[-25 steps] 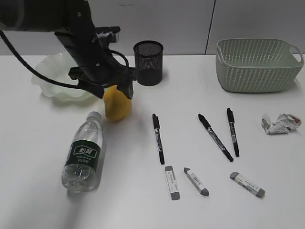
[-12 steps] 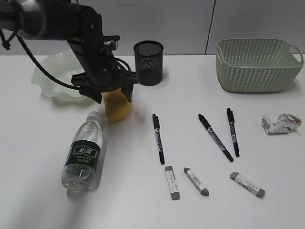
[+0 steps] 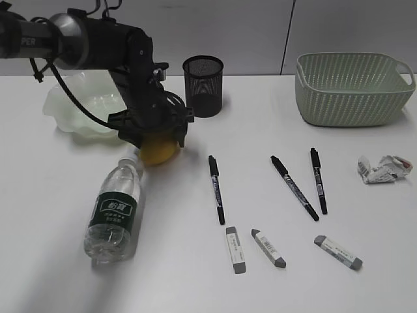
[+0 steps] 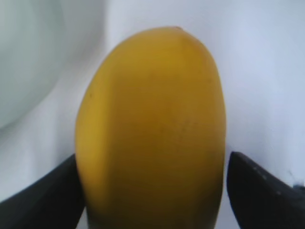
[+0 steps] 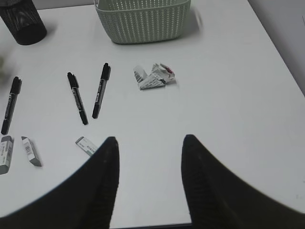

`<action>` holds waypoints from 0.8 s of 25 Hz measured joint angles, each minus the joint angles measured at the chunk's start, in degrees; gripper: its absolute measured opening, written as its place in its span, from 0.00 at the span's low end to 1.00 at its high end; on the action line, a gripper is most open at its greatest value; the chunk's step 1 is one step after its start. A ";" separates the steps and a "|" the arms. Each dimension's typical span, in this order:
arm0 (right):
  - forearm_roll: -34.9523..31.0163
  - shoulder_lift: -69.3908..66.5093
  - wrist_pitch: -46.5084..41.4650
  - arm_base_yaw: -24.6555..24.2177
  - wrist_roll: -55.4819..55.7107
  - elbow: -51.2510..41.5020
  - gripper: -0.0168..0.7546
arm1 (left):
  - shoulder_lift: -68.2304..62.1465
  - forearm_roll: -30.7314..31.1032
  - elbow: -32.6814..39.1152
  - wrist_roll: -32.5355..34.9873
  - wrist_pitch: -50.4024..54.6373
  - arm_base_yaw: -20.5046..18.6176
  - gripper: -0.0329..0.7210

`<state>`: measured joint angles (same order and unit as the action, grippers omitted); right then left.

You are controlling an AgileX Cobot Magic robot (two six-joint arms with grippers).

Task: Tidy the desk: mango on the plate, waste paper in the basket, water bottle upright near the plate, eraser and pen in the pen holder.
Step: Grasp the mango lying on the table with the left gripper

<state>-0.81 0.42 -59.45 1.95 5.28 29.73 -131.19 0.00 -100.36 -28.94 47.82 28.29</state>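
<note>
The yellow mango [image 3: 161,151] lies on the white desk [image 3: 195,274], between the pale green wavy plate [image 3: 68,107] and the black mesh pen holder [image 3: 202,85]. My left gripper [image 3: 156,132] is low over the mango, open, with a jaw on each side of it [image 4: 152,162]; a gap shows at the right jaw. The water bottle [image 3: 116,212] lies on its side at the front left. Three black pens [image 3: 216,189] and three erasers [image 3: 268,248] lie mid-desk. The waste paper [image 3: 383,168] sits before the green basket [image 3: 352,91]. My right gripper [image 5: 150,143] is open and empty over bare desk.
The right wrist view shows the waste paper [image 5: 153,76], the basket [image 5: 143,21], the pens [image 5: 77,98], an eraser [image 5: 88,146] and the pen holder [image 5: 21,19]. The desk's right edge runs well away from the paper.
My left arm has come down over the mango, and its jaws now sit on either side of it. The mango looks shifted slightly. Nothing else moved.
</note>
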 joint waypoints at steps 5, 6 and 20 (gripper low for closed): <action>-0.02 0.00 0.00 0.00 0.00 0.00 0.48 | -1.22 0.49 -1.78 -0.10 1.14 0.00 0.81; -0.02 0.00 0.00 0.00 0.00 0.00 0.48 | -1.15 0.62 -1.90 -0.10 1.25 0.00 0.81; -0.08 0.00 0.00 0.00 0.00 0.00 0.48 | 14.58 7.43 -2.37 5.09 -3.93 -3.34 0.81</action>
<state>-0.90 0.42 -59.45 1.95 5.28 29.73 -116.61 7.43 -102.73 -23.85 43.90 24.95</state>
